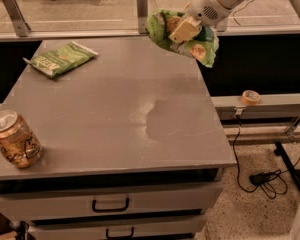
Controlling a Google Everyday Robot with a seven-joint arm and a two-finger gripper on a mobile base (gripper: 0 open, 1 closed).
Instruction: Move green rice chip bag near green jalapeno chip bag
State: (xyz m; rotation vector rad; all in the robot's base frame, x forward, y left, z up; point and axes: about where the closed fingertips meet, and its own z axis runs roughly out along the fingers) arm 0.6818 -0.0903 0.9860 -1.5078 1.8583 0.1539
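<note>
The green rice chip bag is puffy and bright green. It hangs in the air above the table's far right corner. My gripper is shut on it, its tan fingers pressed into the bag's middle, with the white arm reaching in from the upper right. The green jalapeno chip bag is flat and duller green with white ends. It lies on the grey table at the far left, well apart from the held bag.
A tan drink can stands at the table's front left corner. Drawers sit below the tabletop. A tape roll rests on a ledge to the right. Cables lie on the floor at right.
</note>
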